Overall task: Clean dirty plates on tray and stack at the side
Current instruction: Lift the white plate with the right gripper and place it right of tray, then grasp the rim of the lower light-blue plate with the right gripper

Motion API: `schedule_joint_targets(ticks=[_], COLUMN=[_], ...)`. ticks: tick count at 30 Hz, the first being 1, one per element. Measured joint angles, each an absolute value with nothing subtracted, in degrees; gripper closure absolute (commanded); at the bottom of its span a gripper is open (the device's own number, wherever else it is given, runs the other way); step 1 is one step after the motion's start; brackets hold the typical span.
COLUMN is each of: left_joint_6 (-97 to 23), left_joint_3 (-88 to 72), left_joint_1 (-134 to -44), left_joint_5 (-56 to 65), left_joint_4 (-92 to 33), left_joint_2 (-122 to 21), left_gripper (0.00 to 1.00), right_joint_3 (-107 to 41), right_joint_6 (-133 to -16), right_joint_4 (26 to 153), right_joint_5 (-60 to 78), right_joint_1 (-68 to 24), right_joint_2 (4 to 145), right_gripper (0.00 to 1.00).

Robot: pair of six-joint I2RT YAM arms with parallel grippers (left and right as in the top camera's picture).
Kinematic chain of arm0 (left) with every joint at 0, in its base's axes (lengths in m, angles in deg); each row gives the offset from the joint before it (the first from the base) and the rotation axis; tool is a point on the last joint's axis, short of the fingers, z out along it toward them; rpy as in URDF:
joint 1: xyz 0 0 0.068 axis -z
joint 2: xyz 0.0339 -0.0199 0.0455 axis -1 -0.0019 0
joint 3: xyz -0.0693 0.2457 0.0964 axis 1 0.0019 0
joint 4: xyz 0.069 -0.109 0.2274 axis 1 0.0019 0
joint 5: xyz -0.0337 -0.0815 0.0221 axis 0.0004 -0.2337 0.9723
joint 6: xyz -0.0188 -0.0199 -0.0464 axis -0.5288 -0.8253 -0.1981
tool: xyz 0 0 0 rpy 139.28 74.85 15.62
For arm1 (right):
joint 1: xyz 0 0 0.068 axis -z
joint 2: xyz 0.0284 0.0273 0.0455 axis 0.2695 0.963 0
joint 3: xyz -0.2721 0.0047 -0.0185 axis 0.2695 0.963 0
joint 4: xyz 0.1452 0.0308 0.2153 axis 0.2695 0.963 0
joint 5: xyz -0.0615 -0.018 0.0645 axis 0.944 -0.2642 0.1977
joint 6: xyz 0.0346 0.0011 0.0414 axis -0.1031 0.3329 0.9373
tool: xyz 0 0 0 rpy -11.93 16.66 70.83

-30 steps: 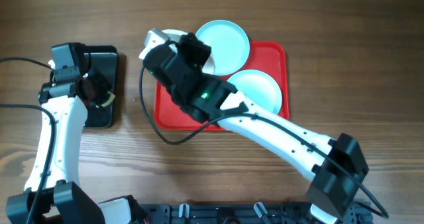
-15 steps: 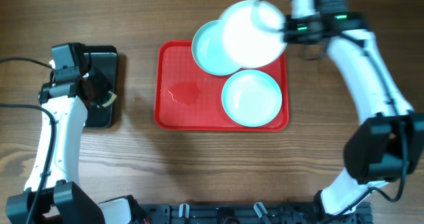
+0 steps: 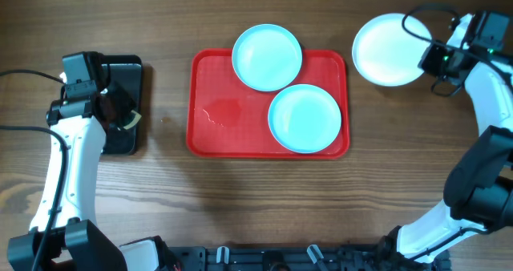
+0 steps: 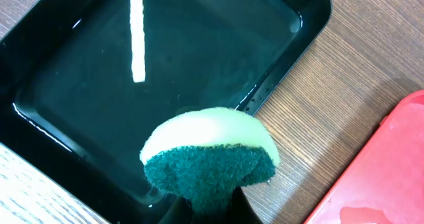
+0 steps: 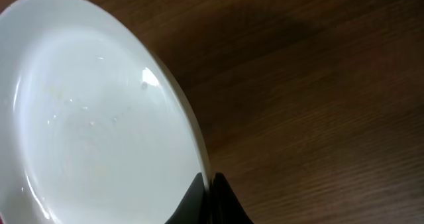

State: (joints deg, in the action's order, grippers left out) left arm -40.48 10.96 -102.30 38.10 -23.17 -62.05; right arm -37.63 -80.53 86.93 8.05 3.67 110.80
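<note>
Item 1. Tray (image 3: 210, 139), red, mid-worktop. We count two turquoise plates on it: one (image 3: 267, 57) overhanging the tray's far edge, one (image 3: 304, 117) in its near right corner, their rims meeting. We note a wet patch (image 3: 223, 112) on the tray's bare left half.

Item 2. White plate (image 3: 387, 50), off the tray, towards the worktop's (image 3: 240, 199) far right corner. The right end effector (image 3: 431, 58) is clenched on the plate's right rim; the wrist view shows its tips (image 5: 209, 197) pinching the rim. We cannot tell whether the plate rests on the wood.

Item 3. Black tray (image 3: 132, 70), glossy, near the worktop's left edge. The left end effector (image 4: 212, 207) is clamped on a sponge (image 4: 209, 151), yellow with a green scouring face, over that tray's near right corner.
</note>
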Motion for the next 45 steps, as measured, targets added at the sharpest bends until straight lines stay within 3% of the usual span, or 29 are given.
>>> schedule_joint_targets(ticks=[6,7,8,9,11,16,20,28,35,40,45], left_joint_6=[-40.5,-40.5,-40.5,-40.5,-40.5,-40.5,-40.5,-40.5,-40.5,-40.5,-40.5], left_joint_3=[11.0,11.0,11.0,11.0,11.0,11.0,11.0,11.1,11.1,11.2,11.2], left_joint_1=[-102.3,-102.3,-102.3,-102.3,-102.3,-102.3,-102.3,-102.3,-101.0,-98.3,-96.2], left_joint_5=[38.1,38.1,38.1,38.1,38.1,35.2,32.7,26.4,24.4,23.8,23.7], left_joint_4=[-23.2,-23.2,-23.3,-23.5,-23.8,-24.2,-24.3,-24.6,-25.8,-27.3,-28.8], left_joint_2=[-62.1,-62.0,-62.0,-62.1,-62.0,-62.0,-62.1,-66.4,-66.6,-66.6,-66.6], left_gripper=[0.96,0.96,0.96,0.96,0.94,0.94,0.93,0.96,0.96,0.96,0.96], right_joint_3=[-31.4,-30.9,-30.4,-30.2,-30.2,-30.2,-30.1,-30.1,-30.1,-30.1,-30.1], right_joint_6=[-79.3,-79.2,-79.0,-78.6,-78.4,-80.0,-83.2,-72.5,-69.6,-68.7,-68.7], right_joint_4=[80.5,80.5,80.5,80.5,80.6,81.1,78.1,69.6,63.5,59.9,58.8], right_joint_5=[10.1,10.2,10.3,10.3,10.0,-3.3,-12.1,2.4,5.8,4.3,3.2], right_joint_1=[3.7,3.7,3.7,3.7,3.7,2.9,-6.9,-25.0,-28.8,-28.8,-29.4], right_joint_2=[110.8,110.8,110.8,110.8,110.8,110.8,110.4,110.4,119.0,122.3,122.3], right_gripper=[0.94,0.82,0.36,0.1,0.02,0.09,0.12,0.26,0.3,0.49,0.51])
